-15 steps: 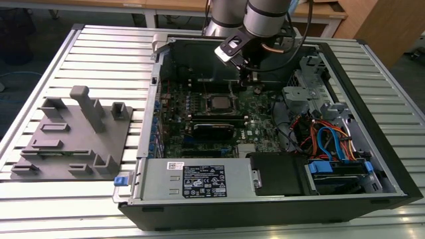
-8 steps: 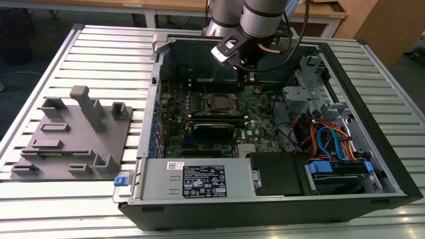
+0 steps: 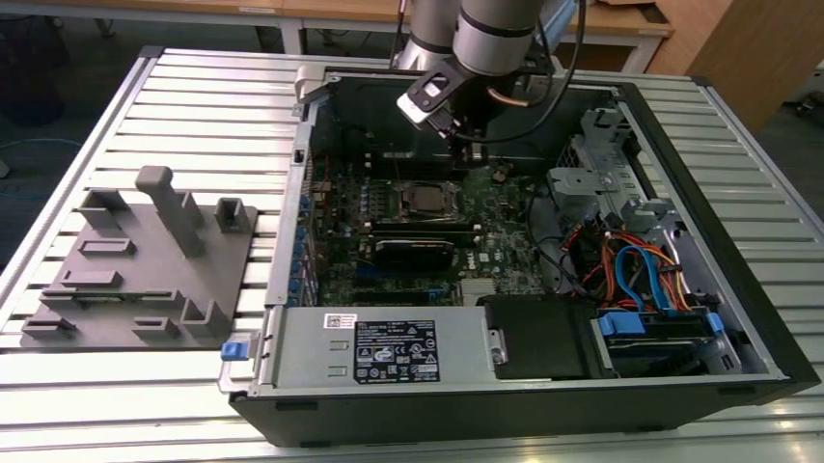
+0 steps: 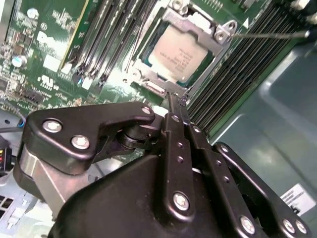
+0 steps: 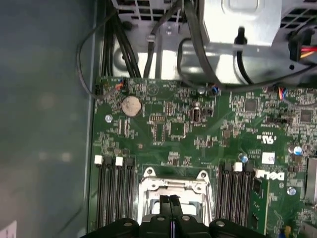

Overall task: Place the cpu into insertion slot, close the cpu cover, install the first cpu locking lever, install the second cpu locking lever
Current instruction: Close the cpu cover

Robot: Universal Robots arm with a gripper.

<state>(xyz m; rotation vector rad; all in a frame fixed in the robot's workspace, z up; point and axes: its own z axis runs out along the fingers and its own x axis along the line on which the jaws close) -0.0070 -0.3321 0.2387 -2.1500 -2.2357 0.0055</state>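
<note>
The cpu (image 4: 179, 53), a dull silver square, lies flat in the insertion slot (image 3: 423, 198) on the green board. The silver cpu cover (image 4: 200, 24) lies down around its edges as a frame. A thin metal lever (image 4: 270, 34) sticks out from one corner of the socket over the memory slots. My gripper (image 4: 173, 96) is shut with nothing between its black fingers, its tips just off the socket's edge. In the first wrist view the gripper (image 5: 171, 198) stands over the socket's silver rim (image 5: 148, 184). In the exterior view the gripper (image 3: 466, 135) hangs inside the open case, behind the socket.
Long black memory slots (image 4: 233, 74) flank the socket on both sides. A black card (image 3: 412, 253) sits in front of the socket. Cables and a drive cage (image 3: 605, 183) fill the exterior view's right. A grey fixture (image 3: 142, 260) lies on the slatted table at its left.
</note>
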